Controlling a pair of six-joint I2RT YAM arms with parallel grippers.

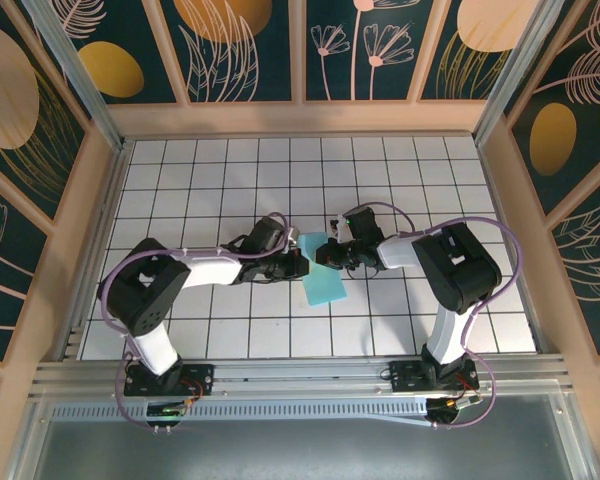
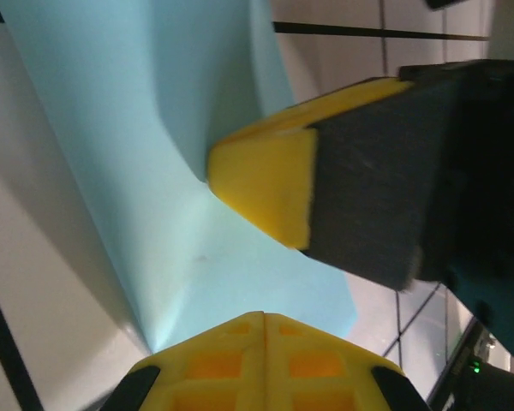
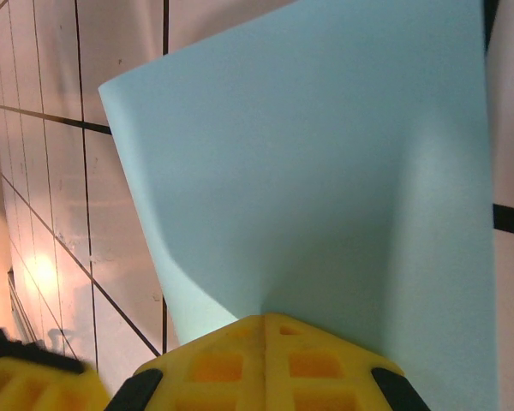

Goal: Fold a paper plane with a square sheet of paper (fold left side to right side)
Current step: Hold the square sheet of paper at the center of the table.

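Top external: both my arms meet mid-table [image 1: 180, 180], wrists nearly nose to nose, with the square sheet of paper [image 1: 328, 285] between them. Its near end trails toward my bases; its far end reaches past the fingertips.

Left gripper [image 1: 302, 262]: left wrist view has the jaws together [image 2: 264, 318], and the sheet [image 2: 111, 128] passes smoothly behind the tips. I read that as empty, just over the paper. The yellow finger [image 2: 261, 184] coming in from the right of that view is my other arm's, touching or just beside the same stretch of paper.

Right gripper [image 1: 328, 256]: jaws together too [image 3: 264, 318], with paper [image 3: 325, 171] fanning out from the tips and a soft buckle on each side. Clamped on the sheet.

Why held like this, my read:
- the right gripper's pinch helps keep thin paper from swinging or twisting while it's carried over
- the sheet is bowed, not flat, so part of it looks lifted off the tiles; no crease is visible
- in the top view it looks narrower than a full square, which fits a side raised for the left-to-right fold

Can't tell which corner the right tip has. Risk: pull too hard and it tears, push in and it kinks off-line.
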